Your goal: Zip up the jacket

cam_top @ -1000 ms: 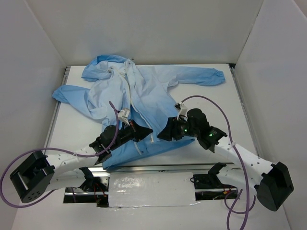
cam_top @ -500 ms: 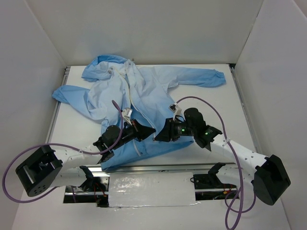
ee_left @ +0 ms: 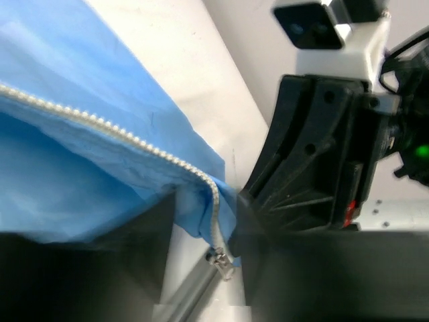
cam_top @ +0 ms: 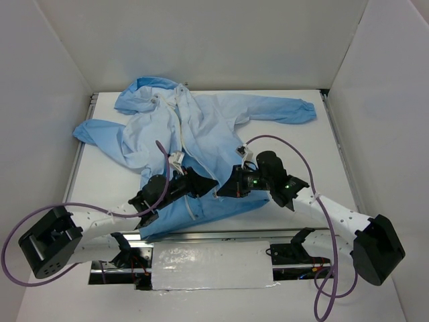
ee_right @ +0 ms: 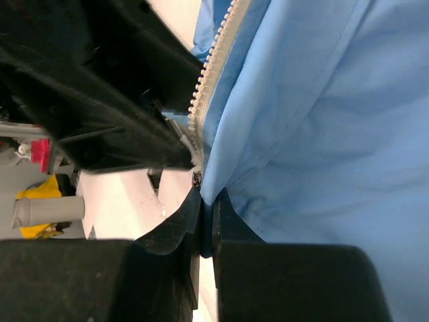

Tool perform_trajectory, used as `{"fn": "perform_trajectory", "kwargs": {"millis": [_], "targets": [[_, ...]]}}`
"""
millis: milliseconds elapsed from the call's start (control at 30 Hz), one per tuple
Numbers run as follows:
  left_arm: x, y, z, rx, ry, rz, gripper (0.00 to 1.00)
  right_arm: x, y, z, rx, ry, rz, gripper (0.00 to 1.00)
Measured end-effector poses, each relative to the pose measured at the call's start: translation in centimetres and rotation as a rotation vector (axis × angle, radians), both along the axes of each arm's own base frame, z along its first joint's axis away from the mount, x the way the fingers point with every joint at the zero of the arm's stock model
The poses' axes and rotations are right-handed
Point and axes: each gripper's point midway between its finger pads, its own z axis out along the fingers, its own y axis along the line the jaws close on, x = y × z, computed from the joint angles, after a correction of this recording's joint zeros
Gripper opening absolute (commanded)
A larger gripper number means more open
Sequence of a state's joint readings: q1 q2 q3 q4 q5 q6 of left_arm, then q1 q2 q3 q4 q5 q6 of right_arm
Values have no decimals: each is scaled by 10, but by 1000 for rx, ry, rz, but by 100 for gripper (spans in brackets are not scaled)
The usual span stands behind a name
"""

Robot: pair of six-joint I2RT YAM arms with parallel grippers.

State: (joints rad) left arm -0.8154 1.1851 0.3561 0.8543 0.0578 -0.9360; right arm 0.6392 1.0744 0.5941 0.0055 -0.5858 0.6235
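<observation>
Near edge: both arms reach in and meet nose to nose over the hem of the large light-blue, thin-fabric hooded jacket (cam_top: 208, 127), spread on the flat white table (cam_top: 107, 178).
Right gripper: the black two-finger right gripper (ee_right: 206, 225) is pinched down on a thin fold of hem fabric just beside the teeth. I'd judge it is anchoring that side.
Left gripper: the black two-finger left gripper (ee_left: 204, 268) has its jaws about half open around the same hem corner. They are not pressing it.
Zipper: the white toothed zipper (ee_left: 127, 137) turns downward into a small metal end piece (ee_left: 221, 258) (probably the part that must be mated first).
Progress: only one half is held, by the right gripper, so by my reckoning zipping has not begun.
Views: the wrist cameras show teeth, pinch and end piece. From overhead the end piece shows between the gripper tips.
Far side: paler chest, the hood at the far left, one sleeve stretched right, the other left.
</observation>
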Motion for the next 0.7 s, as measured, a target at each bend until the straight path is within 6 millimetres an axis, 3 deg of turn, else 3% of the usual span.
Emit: {"fn": "perform_trajectory", "kwargs": {"millis": [33,100,167,367,467,567,633,700], "targets": [[1,1,-2,17,9,9,80,0,0,0,0,-1,-1,0],[6,6,-4,52,29,48,85,1,0,-2,-1,-6,-6,0],[8,15,-1,86,41,92,86,2,-1,-6,-8,-6,-15,0],[14,66,16,153,95,323,73,10,-4,-18,-43,-1,-56,0],[10,90,-9,247,183,411,75,15,-5,-20,-56,-9,-82,0],[-1,106,-50,384,293,443,75,18,-7,-22,-69,-15,-102,0],[-10,109,-77,479,355,433,72,20,-9,-24,-79,-16,-114,0],[-17,109,-92,527,395,413,70,21,-10,-25,-90,-14,-126,0]]}}
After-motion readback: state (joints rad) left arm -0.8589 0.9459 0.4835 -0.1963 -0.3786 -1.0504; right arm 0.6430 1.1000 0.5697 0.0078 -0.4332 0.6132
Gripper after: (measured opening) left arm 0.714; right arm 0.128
